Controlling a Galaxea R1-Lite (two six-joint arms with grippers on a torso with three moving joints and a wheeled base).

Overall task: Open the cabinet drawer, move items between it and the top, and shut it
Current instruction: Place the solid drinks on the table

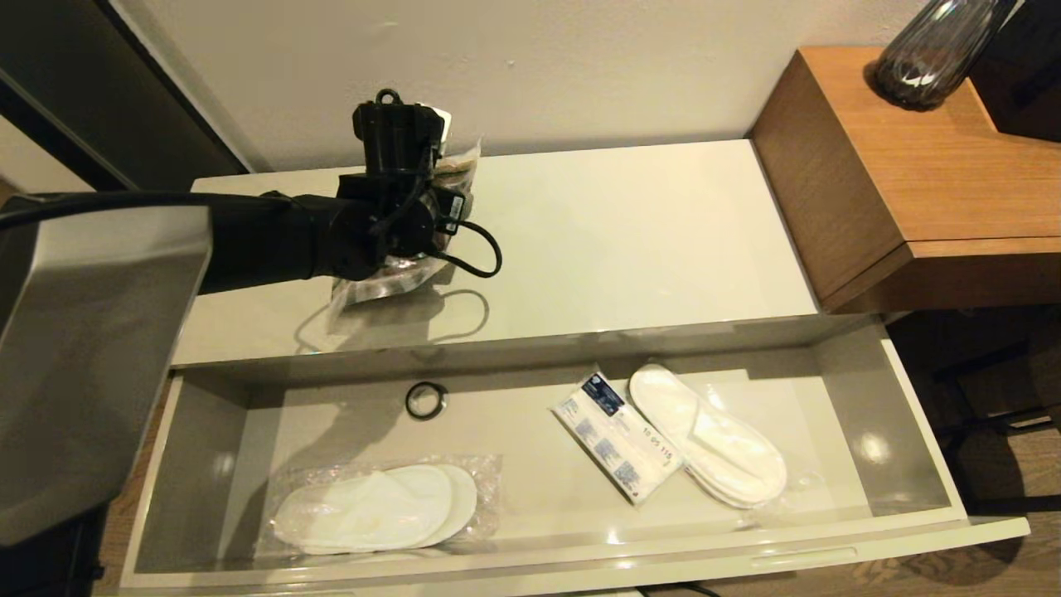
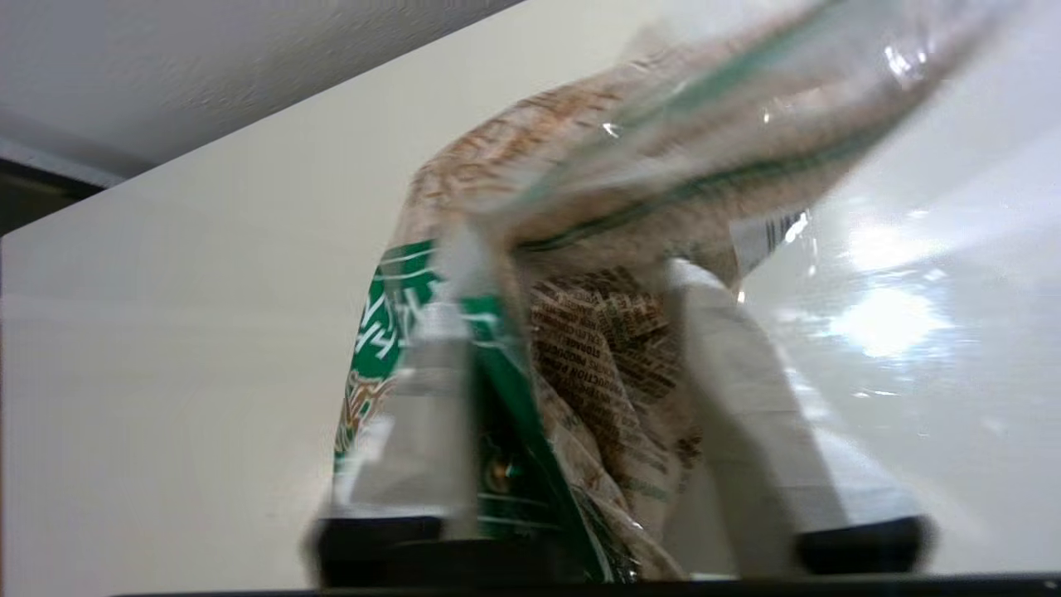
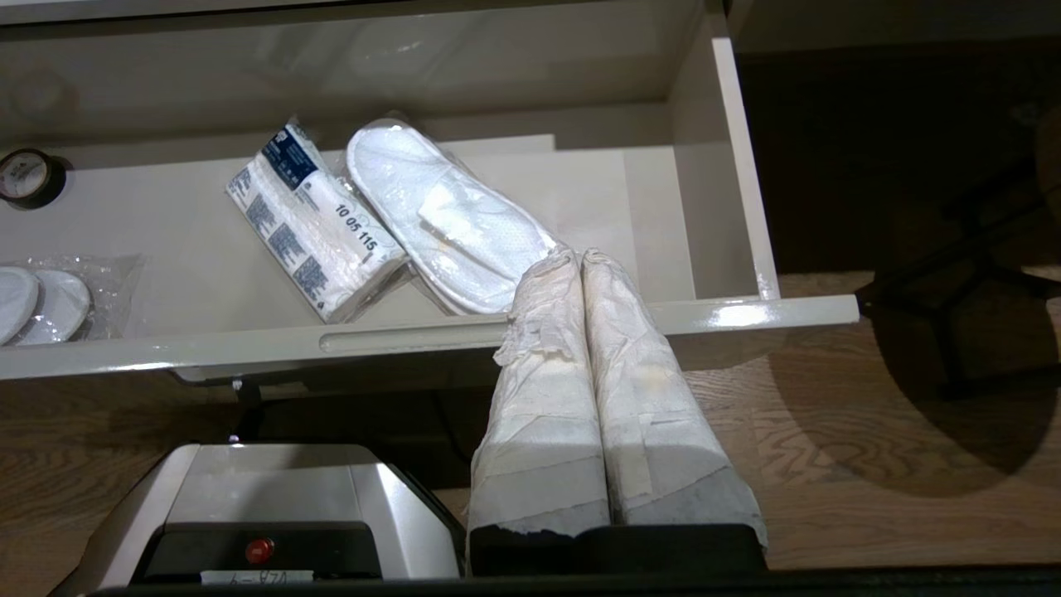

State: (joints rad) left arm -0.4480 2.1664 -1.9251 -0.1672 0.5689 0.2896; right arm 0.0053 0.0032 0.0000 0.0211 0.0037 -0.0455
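The crinkly bag (image 2: 597,274) is pinched by the left gripper (image 2: 580,398) over the glossy cream top (image 1: 630,240), slippers (image 1: 704,435) and packet (image 1: 617,439) are left in the open drawer (image 1: 912,414), right gripper (image 3: 580,265) is pressed closed on nothing at the drawer's front edge.

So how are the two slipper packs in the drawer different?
The left slippers lie along the drawer's front, while the right slippers lie slanted. The left slippers lie alone, apart from everything, while the right slippers lie right beside the white packet. Crinkly plastic shows widely around the left slippers, but hardly around the right slippers. Both are flat, white and wrapped in clear plastic.
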